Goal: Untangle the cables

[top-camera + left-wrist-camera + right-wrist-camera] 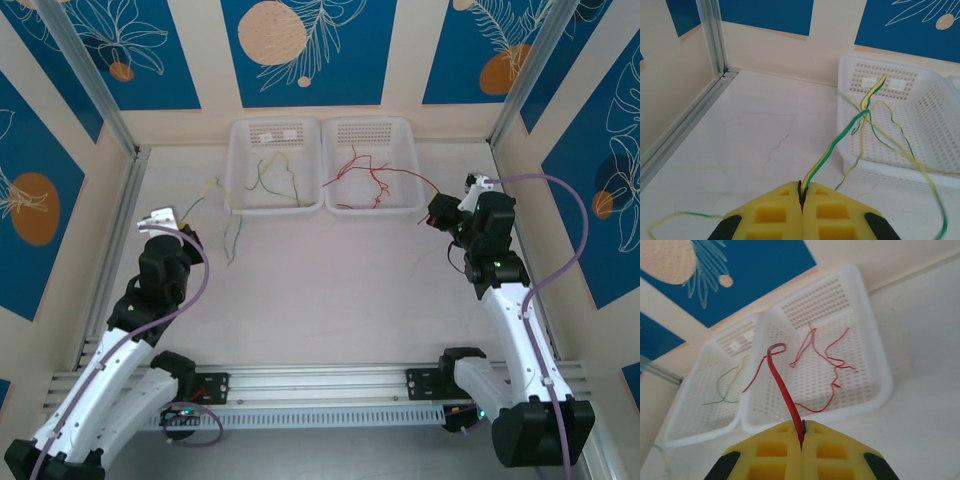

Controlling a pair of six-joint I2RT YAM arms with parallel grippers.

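The cables are thin wires. Green and yellow ones (272, 176) lie in the left white basket (237, 170). Red ones (365, 175) lie in the right white basket (414, 160). My left gripper (172, 220) is left of the baskets, shut on a green-yellow cable (840, 137) that rises from the pinched tips (802, 192) toward the basket (852, 150). My right gripper (433, 212) is just right of the red basket, shut on a red cable (782, 382) that curls up from its tips (801, 432).
The two baskets stand side by side against the back wall. Aluminium frame posts (75, 70) and side walls close in the table left and right. A strand of the held green-yellow cable hangs in the air by the left gripper. Bare tabletop (330, 290) lies between the arms.
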